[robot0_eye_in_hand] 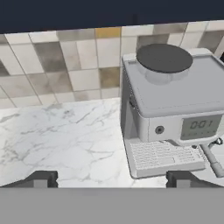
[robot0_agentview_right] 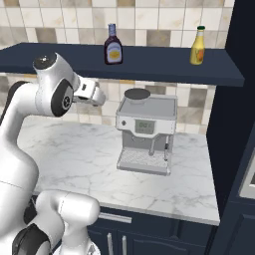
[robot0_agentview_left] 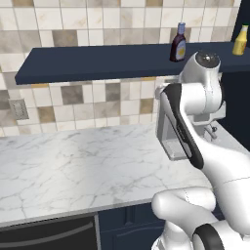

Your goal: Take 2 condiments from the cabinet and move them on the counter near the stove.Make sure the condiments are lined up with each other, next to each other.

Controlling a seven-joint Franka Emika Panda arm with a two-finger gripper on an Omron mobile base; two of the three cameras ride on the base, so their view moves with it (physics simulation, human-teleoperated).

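Observation:
Two condiments stand on the cabinet (robot0_agentview_right: pixel 149 63), a long navy shelf slab on the tiled wall. The dark maroon bottle (robot0_agentview_right: pixel 113 45) (robot0_agentview_left: pixel 178 43) is near its middle. The yellow bottle with a green cap (robot0_agentview_right: pixel 198 46) (robot0_agentview_left: pixel 240 40) stands near the right end. My gripper (robot0_agentview_right: pixel 101 97) (robot0_eye_in_hand: pixel 111 179) hangs open and empty under the shelf, below and left of the maroon bottle, with its fingertips (robot0_eye_in_hand: pixel 41 178) wide apart. It looks forward over the white marble counter (robot0_eye_in_hand: pixel 65 131) (robot0_agentview_left: pixel 73 161). The stove is out of view.
A grey coffee machine (robot0_agentview_right: pixel 147 132) (robot0_eye_in_hand: pixel 170 109) stands on the counter under the shelf, just right of my hand. A tall navy unit (robot0_agentview_right: pixel 234 149) walls off the right end. A dark appliance front (robot0_agentview_left: pixel 49 234) sits under the counter edge at the left.

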